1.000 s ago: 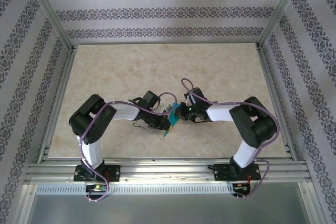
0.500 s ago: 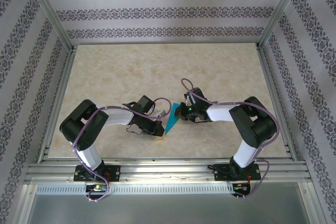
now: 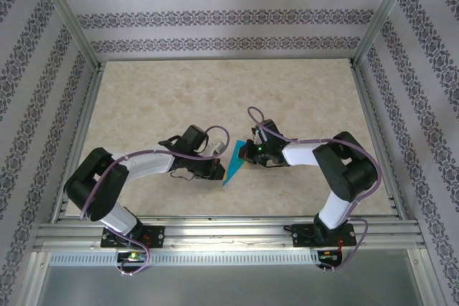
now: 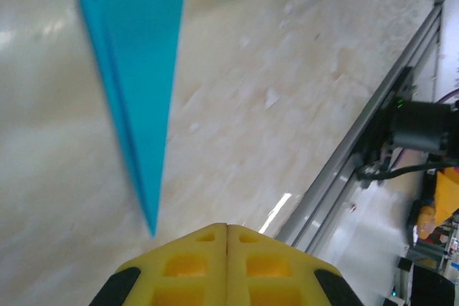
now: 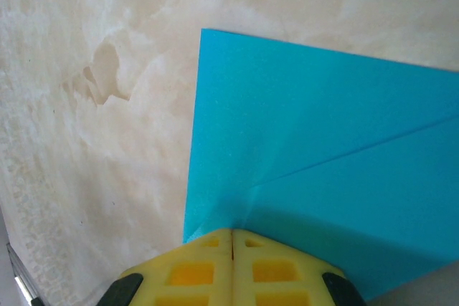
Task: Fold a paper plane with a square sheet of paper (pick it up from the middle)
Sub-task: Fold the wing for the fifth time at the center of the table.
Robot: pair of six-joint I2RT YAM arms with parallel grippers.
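The paper plane is coloured a plain teal-blue, shaded darker along its folded edge. The counter is marbled in cream and beige with faint veining. The walls are papered in pale grey-lilac and crossed by bands of dark ornamental motifs. The left pincer and the right pincer are moulded in yellow, edged with black at the outer sides. The left arm and right arm are finished in white and black, with purple cables strung along them. The frame rails are silver-grey.
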